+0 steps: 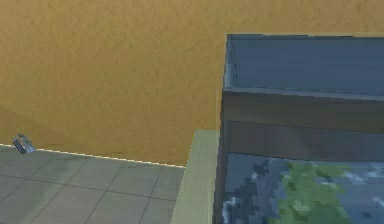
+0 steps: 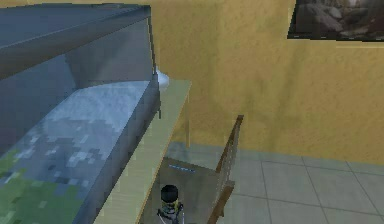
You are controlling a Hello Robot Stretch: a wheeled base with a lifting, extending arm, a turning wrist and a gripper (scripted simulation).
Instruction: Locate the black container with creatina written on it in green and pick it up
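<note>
Arm side view, left to right: a glass tank (image 2: pixel 70 120) sits on a pale stand (image 2: pixel 150 162). At the stand's outer edge, low in the view, the robot's own dark wrist and gripper show, over a wooden chair (image 2: pixel 232 150). The black container is judged rigid, light, smooth-sided and easily toppled, and is best taken across the body, below the cap. The state of the gripper cannot be told.

Ochre walls (image 1: pixel 110 80) meet grey tiles (image 1: pixel 70 195) beside a glass tank (image 1: pixel 300 90).
</note>
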